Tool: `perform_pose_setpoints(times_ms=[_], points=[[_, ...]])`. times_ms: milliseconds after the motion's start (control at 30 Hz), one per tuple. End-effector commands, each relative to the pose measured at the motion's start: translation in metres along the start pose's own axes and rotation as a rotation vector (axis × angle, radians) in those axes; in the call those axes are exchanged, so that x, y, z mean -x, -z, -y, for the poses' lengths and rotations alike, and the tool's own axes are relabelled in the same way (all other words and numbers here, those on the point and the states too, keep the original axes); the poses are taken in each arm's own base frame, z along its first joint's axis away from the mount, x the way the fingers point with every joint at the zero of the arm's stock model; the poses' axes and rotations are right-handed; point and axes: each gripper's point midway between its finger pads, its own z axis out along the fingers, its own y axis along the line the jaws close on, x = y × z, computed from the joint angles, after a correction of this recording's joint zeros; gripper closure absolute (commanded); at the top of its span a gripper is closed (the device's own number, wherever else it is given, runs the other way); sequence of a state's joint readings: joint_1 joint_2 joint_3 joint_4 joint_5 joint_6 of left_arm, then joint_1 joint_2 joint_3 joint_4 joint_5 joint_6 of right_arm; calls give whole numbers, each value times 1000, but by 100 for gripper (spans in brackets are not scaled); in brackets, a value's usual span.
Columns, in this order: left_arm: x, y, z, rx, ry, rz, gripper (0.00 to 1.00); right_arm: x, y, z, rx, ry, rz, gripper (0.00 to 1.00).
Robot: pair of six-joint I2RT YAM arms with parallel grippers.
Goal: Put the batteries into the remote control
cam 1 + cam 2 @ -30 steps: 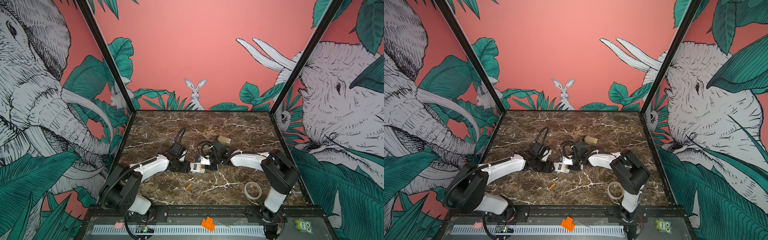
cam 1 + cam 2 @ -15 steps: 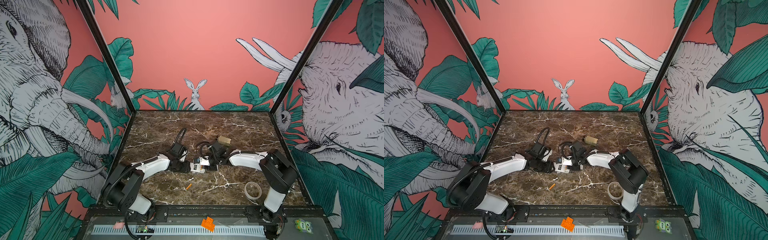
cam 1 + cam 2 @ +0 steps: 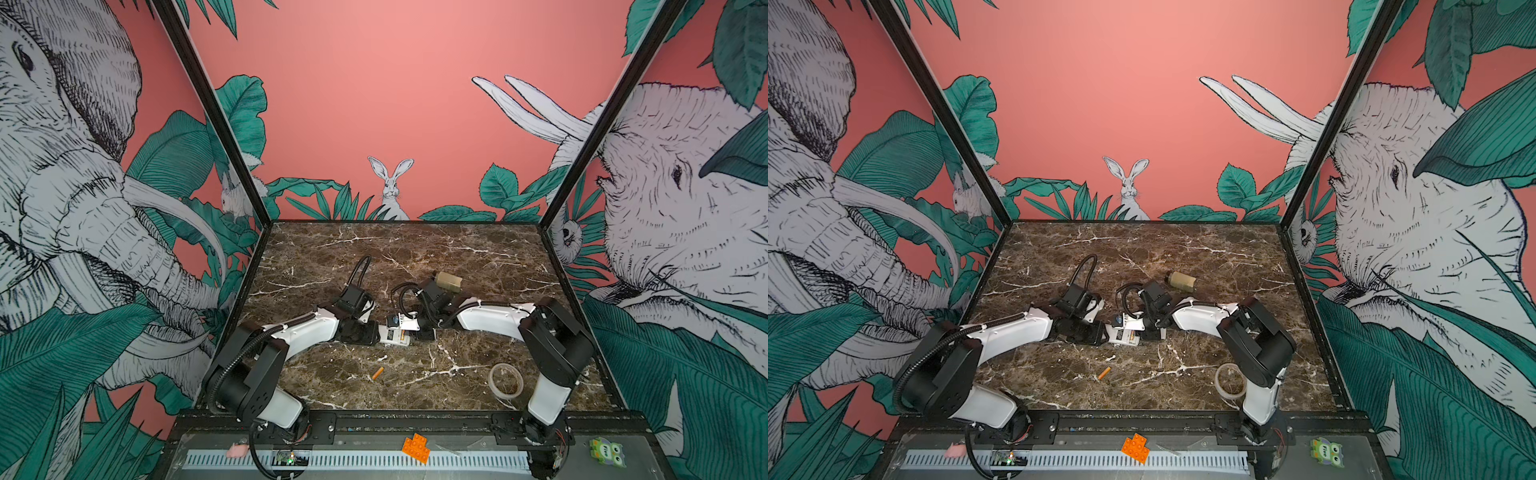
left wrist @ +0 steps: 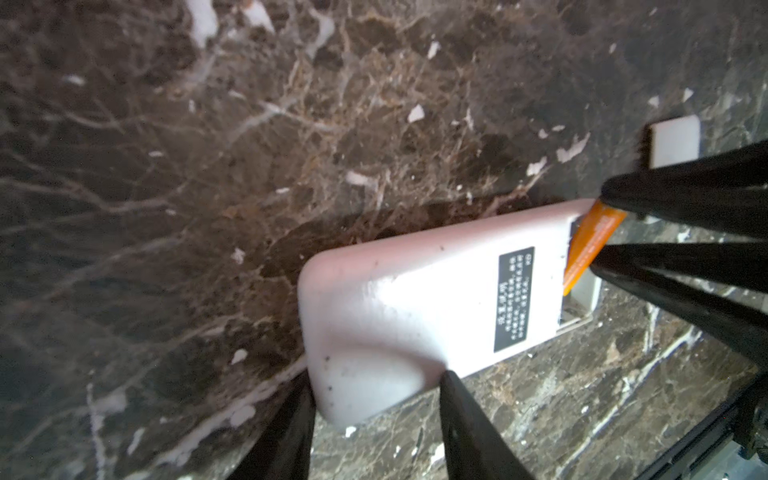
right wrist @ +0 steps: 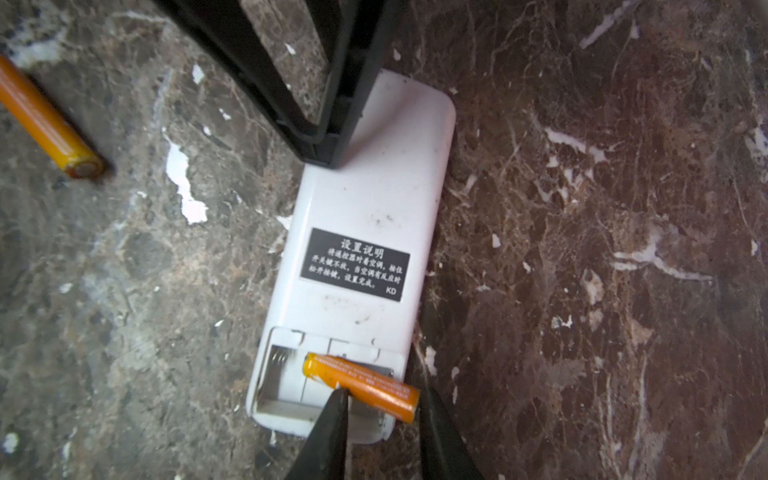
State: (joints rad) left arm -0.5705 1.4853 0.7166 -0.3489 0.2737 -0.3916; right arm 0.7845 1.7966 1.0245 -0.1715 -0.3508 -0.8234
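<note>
Salmon-pink mural walls point(image 3: 415, 104) with elephants, leaves and a rabbit enclose the cell on three sides. Below them lies the brown marble desk point(image 3: 415, 249). The left arm point(image 3: 307, 332) and the right arm point(image 3: 490, 320) reach inward from the front corners and meet near the middle of the desk. The remote control point(image 5: 374, 187) lies flat between them, white back and black label up, its battery compartment point(image 5: 282, 374) uncovered at the end toward the right arm. The left pincer point(image 4: 374, 374) stands partly open at the opposite end, fingers astride one corner of the remote control; whether they clamp it cannot be told. A clear tape roll point(image 3: 505, 394) lies flat near the right arm's base, a beige block point(image 3: 449, 281) lies behind the right arm's wrist, and an orange toy brick point(image 3: 415, 448) rests on the front ledge, off the desk. One battery point(image 5: 361, 384) lies slanted across the compartment, one end inside, the other reaching the remote control's side edge. The right pincer point(image 5: 382, 392) stands narrowly open with a finger on each side of this battery; one finger touches it, but a firm hold cannot be confirmed. The second battery point(image 3: 377, 373) lies loose on the desk, toward the front edge, apart from the remote control. A small white plate point(image 4: 673, 141) lies near the right pincer.
</note>
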Motion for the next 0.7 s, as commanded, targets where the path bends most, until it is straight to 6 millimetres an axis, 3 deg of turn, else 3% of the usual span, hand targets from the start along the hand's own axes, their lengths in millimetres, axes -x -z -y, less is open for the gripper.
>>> perform_pose_setpoints(times_ms=[0, 667], points=[[-14, -11, -9, 16, 7, -33, 52, -12, -11, -15, 63, 9, -46, 73], [-19, -13, -11, 19, 13, -41, 53, -15, -16, -18, 59, 18, -87, 65]])
